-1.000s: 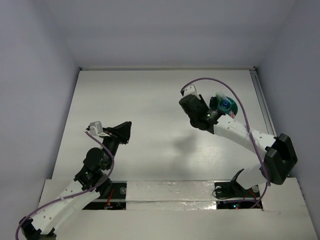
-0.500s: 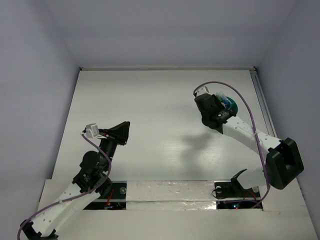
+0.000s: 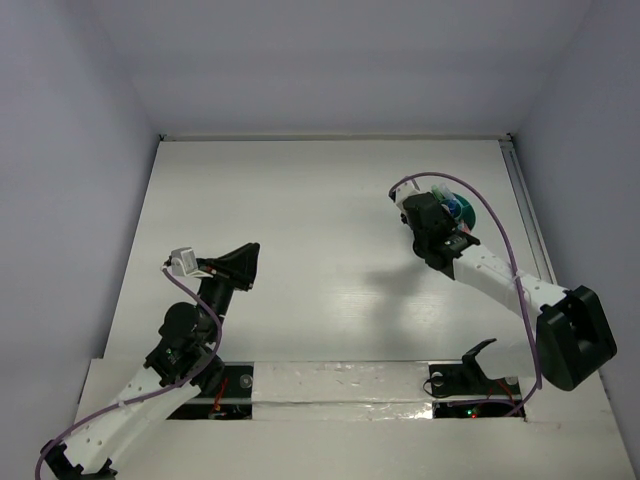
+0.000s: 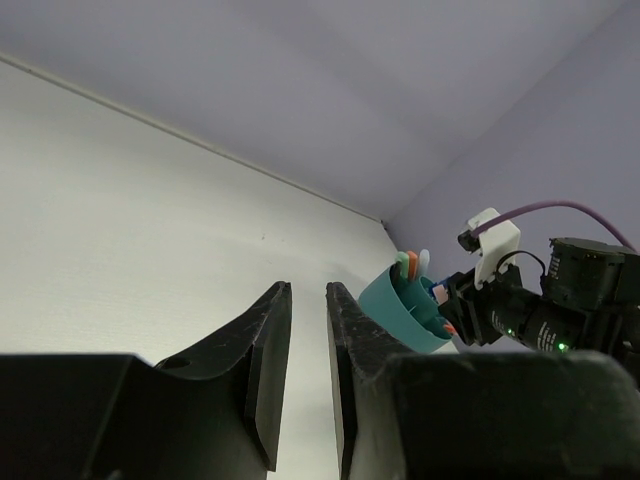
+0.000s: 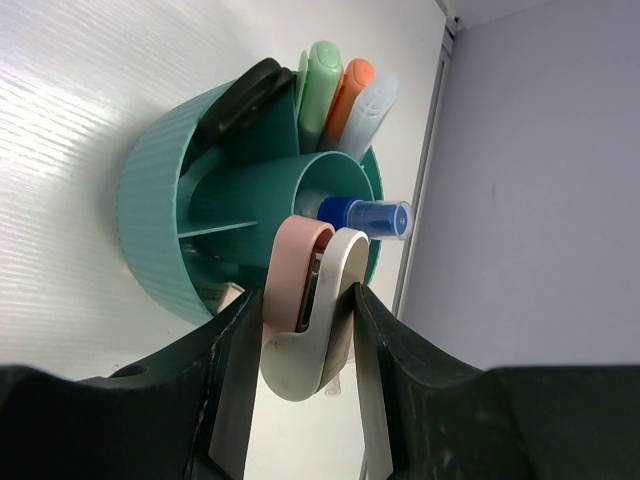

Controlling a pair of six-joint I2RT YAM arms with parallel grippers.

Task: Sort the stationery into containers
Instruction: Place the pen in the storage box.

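The teal cup (image 5: 160, 230) stands upright on the table, with dividers inside. It holds a green highlighter (image 5: 322, 80), an orange marker (image 5: 350, 95), a pale highlighter (image 5: 372, 110), black scissors handles (image 5: 245, 95) and a blue-capped clear pen (image 5: 365, 215). My right gripper (image 5: 305, 300) is shut on a pink and white mini stapler, held at the cup's rim. In the top view the right gripper (image 3: 432, 205) is right beside the cup (image 3: 456, 210). My left gripper (image 3: 250, 255) is near the left side, its jaws nearly closed on nothing (image 4: 308, 290). The cup (image 4: 395, 310) shows beyond it.
The white table (image 3: 300, 220) is walled by pale panels at the back and sides. A rail (image 3: 525, 210) runs along the right edge, close behind the cup. The arm bases stand at the near edge.
My right gripper has moved right with the mini stapler, from left of the cup to its rim. The left arm shifted slightly, then held still.
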